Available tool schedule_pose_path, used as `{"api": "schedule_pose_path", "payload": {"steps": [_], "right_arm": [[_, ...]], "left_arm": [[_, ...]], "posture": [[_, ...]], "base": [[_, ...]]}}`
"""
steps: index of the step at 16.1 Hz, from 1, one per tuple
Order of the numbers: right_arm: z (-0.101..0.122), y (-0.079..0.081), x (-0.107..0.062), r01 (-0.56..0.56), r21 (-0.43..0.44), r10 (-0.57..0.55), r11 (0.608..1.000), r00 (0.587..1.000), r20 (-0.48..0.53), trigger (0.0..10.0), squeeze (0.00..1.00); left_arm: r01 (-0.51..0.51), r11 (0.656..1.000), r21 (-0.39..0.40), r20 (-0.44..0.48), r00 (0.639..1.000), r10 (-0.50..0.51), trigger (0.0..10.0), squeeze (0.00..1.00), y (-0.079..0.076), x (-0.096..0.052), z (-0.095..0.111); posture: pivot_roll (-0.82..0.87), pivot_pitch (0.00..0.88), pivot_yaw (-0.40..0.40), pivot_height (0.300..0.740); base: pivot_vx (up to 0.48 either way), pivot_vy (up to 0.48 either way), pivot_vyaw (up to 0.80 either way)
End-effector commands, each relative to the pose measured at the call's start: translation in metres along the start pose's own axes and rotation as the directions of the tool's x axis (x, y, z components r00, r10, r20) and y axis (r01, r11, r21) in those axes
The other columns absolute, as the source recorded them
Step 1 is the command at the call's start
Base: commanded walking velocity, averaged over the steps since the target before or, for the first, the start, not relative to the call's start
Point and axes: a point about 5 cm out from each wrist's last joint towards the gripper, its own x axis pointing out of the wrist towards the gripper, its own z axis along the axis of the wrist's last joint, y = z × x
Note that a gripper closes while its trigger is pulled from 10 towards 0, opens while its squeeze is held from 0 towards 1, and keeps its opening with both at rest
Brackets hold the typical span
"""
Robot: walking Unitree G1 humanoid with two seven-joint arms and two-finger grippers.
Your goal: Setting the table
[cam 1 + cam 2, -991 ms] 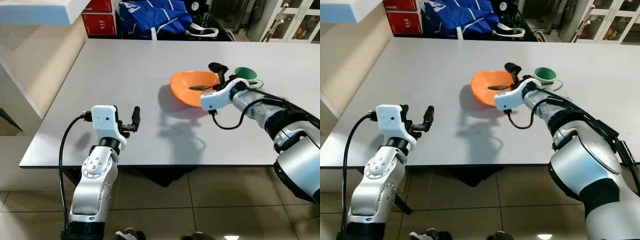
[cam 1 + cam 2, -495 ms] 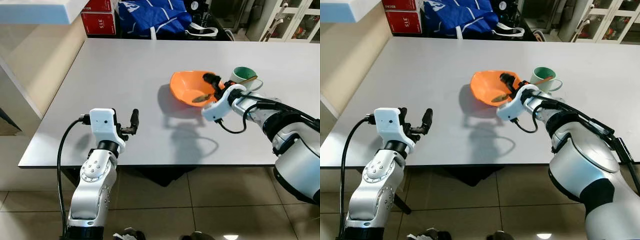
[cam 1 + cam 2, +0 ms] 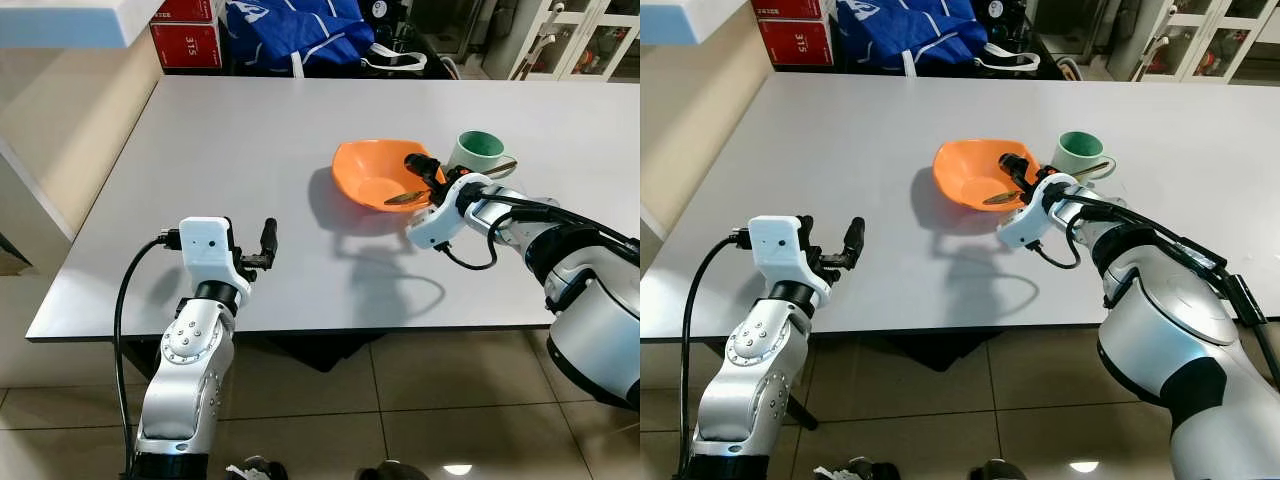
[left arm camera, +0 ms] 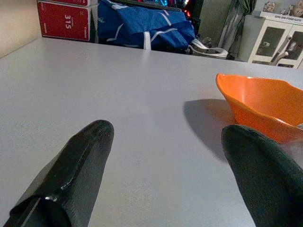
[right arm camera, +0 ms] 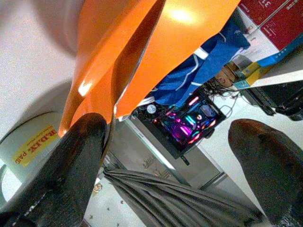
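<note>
An orange bowl [image 3: 372, 172] lies on the grey table [image 3: 230, 130] right of the middle, with a spoon [image 3: 404, 197] inside it. Just right of it stands a green-lined white mug [image 3: 478, 150]. My right gripper [image 3: 425, 170] is at the bowl's right rim. In the right wrist view its fingers stand wide apart, so it is open, and one finger [image 5: 80, 156] lies against the orange rim [image 5: 142, 52]. My left gripper [image 3: 250, 238] hovers open over the table's near left part, holding nothing, with the bowl [image 4: 258, 104] far ahead of it.
A blue bag [image 3: 290, 25] and red boxes [image 3: 188, 45] stand beyond the table's far edge. White cabinets [image 3: 575, 40] are at the back right, and a white counter corner [image 3: 70, 20] juts in at the top left. The floor is tiled.
My right gripper lowered the spoon into the bowl. Its fingers now stand apart. The left arm sank slightly. The camera shifted a little.
</note>
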Motion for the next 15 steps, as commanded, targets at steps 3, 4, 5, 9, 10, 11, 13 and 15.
{"api": "schedule_pose_path", "payload": {"steps": [3, 4, 5, 9, 10, 11, 13, 15], "right_arm": [[0.002, 0.005, 0.0, -0.016, 0.006, 0.016, 1.0, 1.0, -0.004, 10.0, 0.0], [0.002, 0.004, 0.0, -0.013, 0.023, 0.013, 1.0, 1.0, -0.013, 10.0, 0.0], [0.0, 0.003, 0.0, -0.007, 0.052, 0.008, 0.999, 1.0, -0.028, 10.0, 0.0], [-0.014, -0.006, 0.0, 0.108, 0.433, -0.036, 0.895, 0.984, -0.172, 10.0, 0.0], [-0.024, -0.012, -0.001, 0.231, 0.724, -0.032, 0.65, 0.96, -0.277, 10.0, 0.0], [-0.03, -0.018, -0.002, 0.317, 0.804, -0.056, 0.504, 0.941, -0.335, 10.0, 0.0], [-0.038, -0.022, -0.005, 0.405, 0.858, -0.078, 0.315, 0.912, -0.402, 10.0, 0.0], [-0.044, -0.028, -0.007, 0.454, 0.852, -0.117, 0.262, 0.891, -0.439, 10.0, 0.0]], "left_arm": [[0.007, 1.0, 0.005, 0.009, 1.0, -0.007, 10.0, 0.0, -0.002, -0.002, 0.004], [0.007, 1.0, 0.005, 0.009, 1.0, -0.007, 10.0, 0.0, -0.002, -0.002, 0.004], [0.002, 1.0, 0.008, 0.008, 1.0, -0.002, 10.0, 0.0, -0.002, -0.002, 0.004], [-0.015, 1.0, 0.0, 0.016, 1.0, 0.015, 10.0, 0.0, 0.0, 0.001, 0.007], [-0.015, 1.0, -0.003, 0.018, 1.0, 0.015, 10.0, 0.0, 0.001, 0.001, 0.007], [-0.015, 1.0, -0.005, 0.019, 1.0, 0.015, 10.0, 0.0, 0.001, 0.001, 0.008], [-0.003, 1.0, -0.002, 0.015, 1.0, 0.003, 10.0, 0.0, 0.0, 0.002, 0.007], [0.001, 1.0, -0.001, 0.015, 1.0, -0.001, 10.0, 0.0, 0.0, 0.003, 0.007]], "posture": [[-0.13, 0.078, -0.012, 0.74], [-0.13, 0.078, -0.012, 0.74], [-0.13, 0.079, -0.011, 0.74], [-0.13, 0.074, -0.014, 0.74], [-0.13, 0.072, -0.01, 0.74], [-0.13, 0.073, -0.005, 0.74], [-0.14, 0.068, 0.003, 0.74], [-0.14, 0.062, 0.008, 0.74]], "base": [[0.0, 0.0, 0.0], [0.0, 0.0, 0.0], [0.0, 0.0, 0.0], [0.0, 0.0, 0.0], [0.0, 0.0, 0.0], [0.0, 0.0, 0.0], [0.0, 0.0, 0.0], [0.0, 0.0, 0.0]]}}
